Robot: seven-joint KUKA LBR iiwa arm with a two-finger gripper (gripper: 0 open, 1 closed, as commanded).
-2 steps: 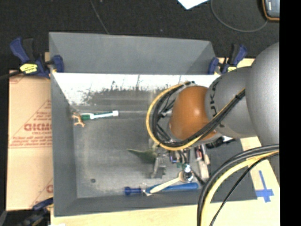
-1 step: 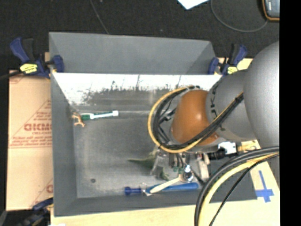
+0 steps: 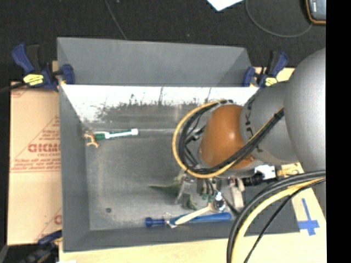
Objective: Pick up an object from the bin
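Observation:
My gripper [image 3: 193, 192] is low in the bin's front right part, under the orange wrist cover. A dark green, flat, pointed thing [image 3: 164, 189] lies on the floor right at the gripper's left side and reaches partly under it. Just in front of the gripper, along the front wall, lies a blue and white toothbrush-like stick [image 3: 192, 219]. Whether the green thing is touched or held is hidden.
A white and green toothbrush [image 3: 116, 134] lies near the back left wall, with a small orange thing [image 3: 90, 140] at its left end. The arm and its cables cover the bin's right side.

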